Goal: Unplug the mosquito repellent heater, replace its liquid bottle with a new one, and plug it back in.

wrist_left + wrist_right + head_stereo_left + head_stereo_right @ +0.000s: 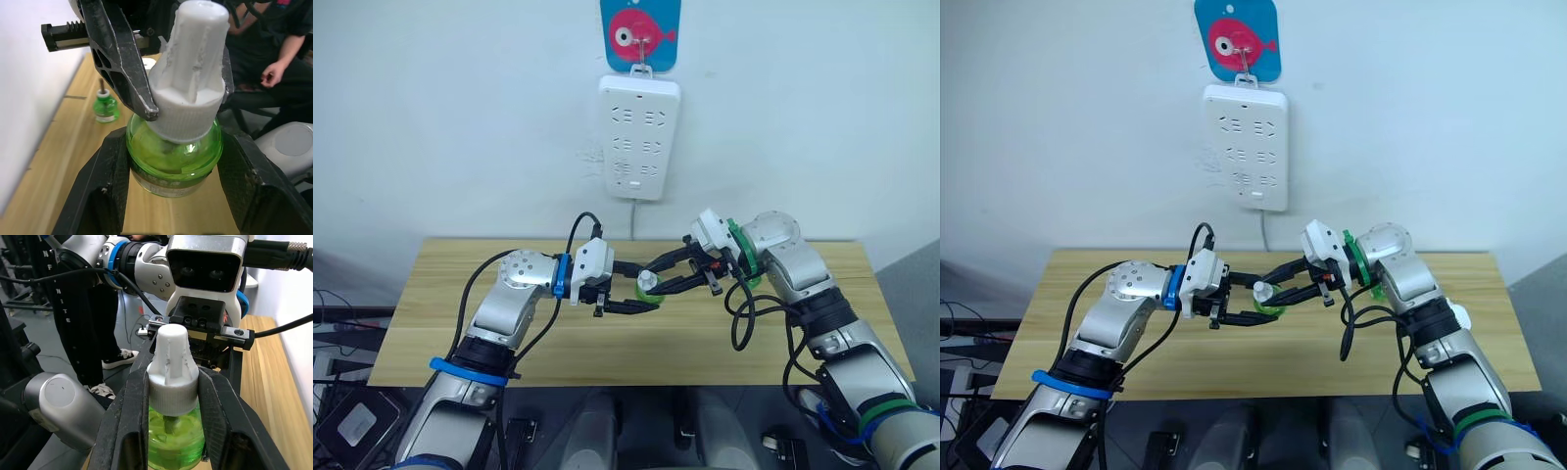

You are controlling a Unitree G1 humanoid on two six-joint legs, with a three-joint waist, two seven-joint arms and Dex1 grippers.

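Gripping the new bottle (172,159) above the bench (431,294), the left gripper (634,297) clamps its green body — the right gripper (658,278) pinches its white cap (172,369). The wick bottle (104,106) stands on the bench.

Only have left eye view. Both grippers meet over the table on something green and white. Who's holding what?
Observer: In the left wrist view, the left gripper has its fingers on either side of the green body of the new bottle, touching it.
Operator: And the right?
Observer: The right gripper is clamped on the white cap, not on the green body.
Operator: Where's the old bottle?
Observer: The old bottle stands upright on the table with its bare wick pointing up, apart from both grippers.
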